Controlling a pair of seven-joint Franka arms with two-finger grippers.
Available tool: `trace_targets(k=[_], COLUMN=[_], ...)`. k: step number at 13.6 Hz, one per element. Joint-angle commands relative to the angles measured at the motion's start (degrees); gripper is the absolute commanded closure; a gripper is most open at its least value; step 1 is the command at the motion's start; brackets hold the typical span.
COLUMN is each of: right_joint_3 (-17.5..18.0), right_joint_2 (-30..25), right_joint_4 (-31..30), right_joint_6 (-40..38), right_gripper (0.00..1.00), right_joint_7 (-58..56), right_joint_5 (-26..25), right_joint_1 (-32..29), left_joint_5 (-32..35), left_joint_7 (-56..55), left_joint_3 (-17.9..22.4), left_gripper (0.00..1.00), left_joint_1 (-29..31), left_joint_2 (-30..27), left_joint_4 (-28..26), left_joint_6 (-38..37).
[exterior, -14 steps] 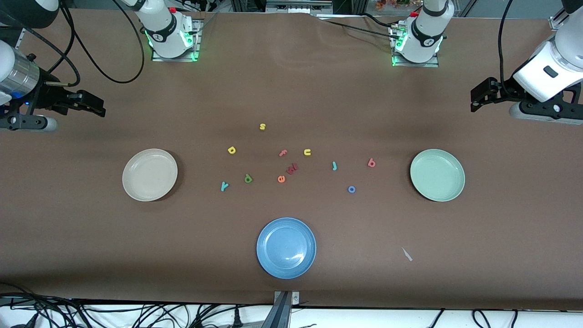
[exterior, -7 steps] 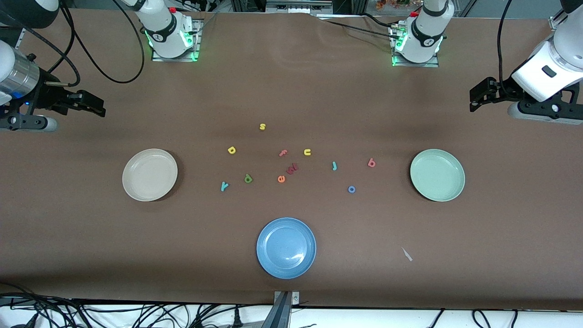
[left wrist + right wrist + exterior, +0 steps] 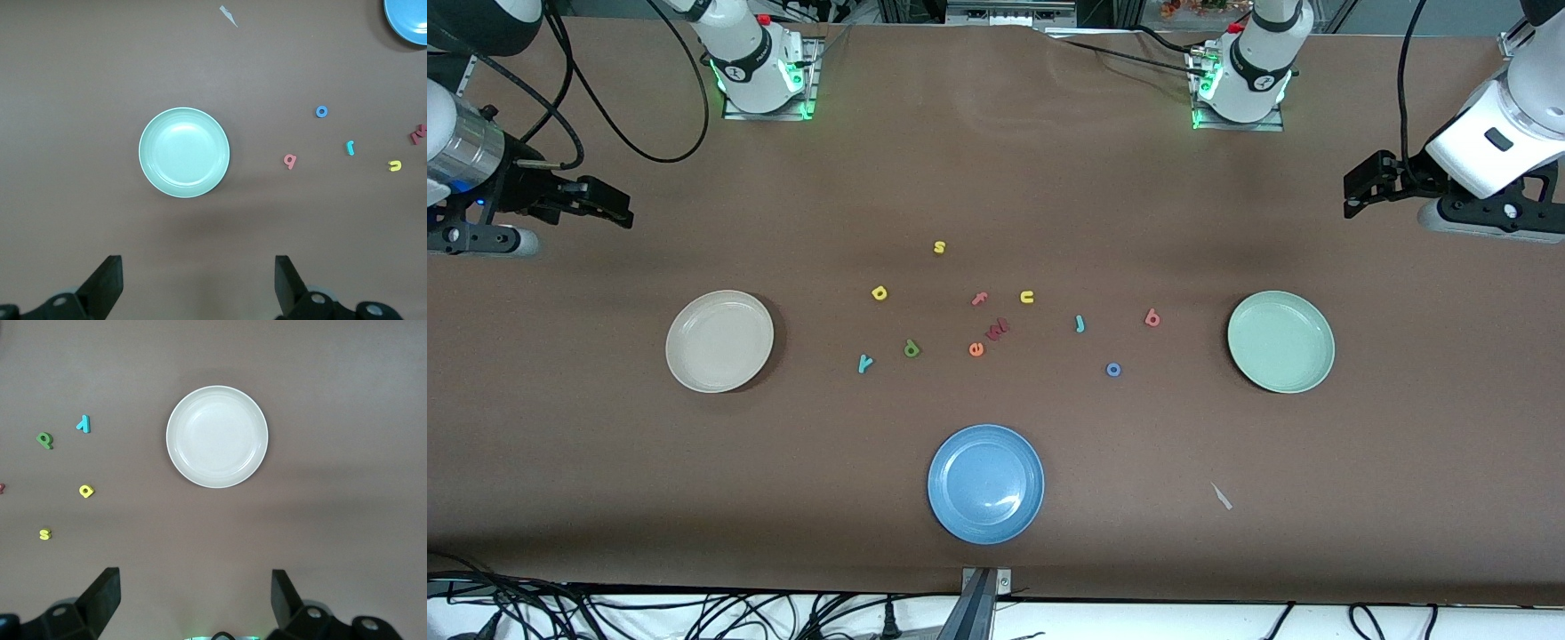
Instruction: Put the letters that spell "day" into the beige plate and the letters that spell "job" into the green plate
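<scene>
The beige plate (image 3: pixel 719 341) (image 3: pixel 217 437) lies toward the right arm's end and the green plate (image 3: pixel 1280 341) (image 3: pixel 184 152) toward the left arm's end. Between them lie the yellow letter (image 3: pixel 879 292), green letter (image 3: pixel 911 348) and teal y (image 3: pixel 864 363), then the light-blue j (image 3: pixel 1080 324), blue o (image 3: pixel 1113 369) and salmon b (image 3: pixel 1152 317). My right gripper (image 3: pixel 615 212) (image 3: pixel 195 597) hangs open and empty above the table's end by the beige plate. My left gripper (image 3: pixel 1356 191) (image 3: pixel 198 280) hangs open and empty by the green plate.
A blue plate (image 3: pixel 985 483) sits nearer the front camera than the letters. Other letters lie among them: yellow s (image 3: pixel 939 247), pink f (image 3: pixel 979 299), yellow u (image 3: pixel 1027 297), orange e (image 3: pixel 976 348), dark red letter (image 3: pixel 997 329). A pale scrap (image 3: pixel 1221 496) lies near the front edge.
The left arm's hand has edged very slightly. The letters, the plates and the right arm have not moved.
</scene>
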Motion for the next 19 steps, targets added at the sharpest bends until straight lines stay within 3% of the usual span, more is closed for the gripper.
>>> trace_targets(k=[1, 19], right_joint_3=[0.2, 0.2], right_joint_2=[-0.1, -0.1], right_joint_4=[-0.1, -0.1], right_joint_6=[-0.4, -0.4], right_gripper=[0.00, 0.00], right_joint_7=[-0.6, -0.3], right_joint_5=[0.7, 0.8], right_joint_1=[-0.4, -0.4], left_joint_5=[-1.2, -1.1], left_joint_7=[0.6, 0.6], left_joint_3=[0.1, -0.2], left_gripper=[0.00, 0.00], left_joint_1=[0.2, -0.1], left_joint_2=[-0.2, 0.4], left_joint_4=[0.3, 0.6], left_joint_6=[-0.3, -0.1])
